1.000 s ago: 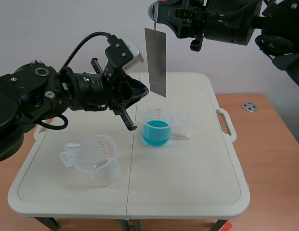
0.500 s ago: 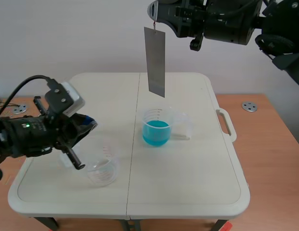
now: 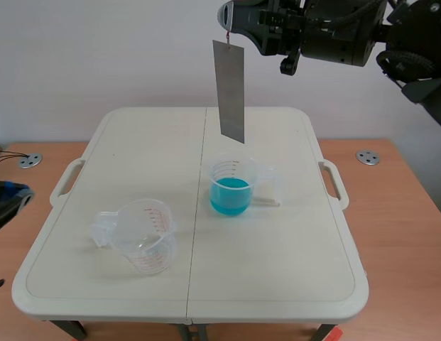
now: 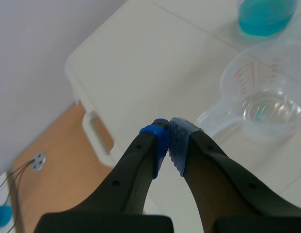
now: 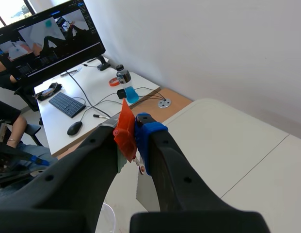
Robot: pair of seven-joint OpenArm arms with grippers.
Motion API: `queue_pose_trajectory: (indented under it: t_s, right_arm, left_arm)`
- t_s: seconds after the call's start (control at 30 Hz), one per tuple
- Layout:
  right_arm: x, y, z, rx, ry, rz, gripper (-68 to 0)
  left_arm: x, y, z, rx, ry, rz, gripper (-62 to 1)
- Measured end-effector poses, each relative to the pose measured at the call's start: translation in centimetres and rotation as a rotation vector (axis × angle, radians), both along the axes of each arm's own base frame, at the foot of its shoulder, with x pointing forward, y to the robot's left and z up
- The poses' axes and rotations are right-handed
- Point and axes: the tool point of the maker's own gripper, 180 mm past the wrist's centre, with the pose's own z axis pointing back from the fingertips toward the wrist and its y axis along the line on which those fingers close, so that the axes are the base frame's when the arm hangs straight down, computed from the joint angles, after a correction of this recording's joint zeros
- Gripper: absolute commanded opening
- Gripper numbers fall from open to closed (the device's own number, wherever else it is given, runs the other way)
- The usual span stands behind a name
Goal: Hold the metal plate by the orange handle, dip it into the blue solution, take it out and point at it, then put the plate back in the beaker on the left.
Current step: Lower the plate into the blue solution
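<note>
You see a plain white wall behind the white table (image 3: 277,270). Your right gripper (image 5: 134,140), high up, is closed on the orange handle (image 5: 125,127). The metal plate (image 3: 231,92) hangs above the blue solution beaker (image 3: 231,188). Your left gripper (image 4: 168,141), pads together and empty, is left of the empty beaker (image 3: 142,238).

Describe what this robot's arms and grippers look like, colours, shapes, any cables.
The right arm is black and bulky, with rounded housings and black cables along it. The left gripper and right gripper each have two thick black fingers with small round holes, tapering to soft dotted pads: one bright blue and one paler grey-blue on the left, blue on the right's visible one.
</note>
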Motion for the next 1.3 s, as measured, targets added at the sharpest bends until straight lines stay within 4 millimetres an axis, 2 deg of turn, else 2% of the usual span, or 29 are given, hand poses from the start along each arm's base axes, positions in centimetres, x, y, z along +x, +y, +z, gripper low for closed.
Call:
queue_pose_trajectory:
  t_s: [0.23,0.33,0.53,0.8,0.93,1.2,1.3]
  right_arm:
    - [-0.1,0.1,-0.3,-0.014,0.009,0.005,-66.0]
    - [-0.1,0.1,-0.3,-0.015,0.01,0.005,-66.0]
    - [-0.5,0.0,-1.4,-0.015,0.038,0.004,-66.0]
    - [-0.6,-0.1,-2.3,-0.016,0.062,0.001,-66.0]
    - [-0.2,-0.5,-3.2,-0.016,0.087,-0.015,-66.0]
    - [0.7,-1.2,-5.8,-0.006,0.166,-0.05,-66.0]
    - [0.8,-1.3,-6.6,-0.002,0.19,-0.058,-66.0]
  left_arm:
    - [-7.2,4.2,-3.2,0.053,0.152,0.127,-58.2]
    - [-10.4,5.3,-4.5,0.059,0.229,0.19,-58.2]
    - [-16.4,5.6,-7.0,0.016,0.37,0.315,-58.2]
    - [-21.2,6.2,-9.8,-0.019,0.481,0.474,-58.2]
    - [-23.4,5.0,-11.3,-0.051,0.555,0.487,-58.2]
    - [-27.7,-0.5,-13.8,-0.151,0.714,0.42,-58.2]
    - [-28.7,-1.6,-14.2,-0.158,0.744,0.395,-58.2]
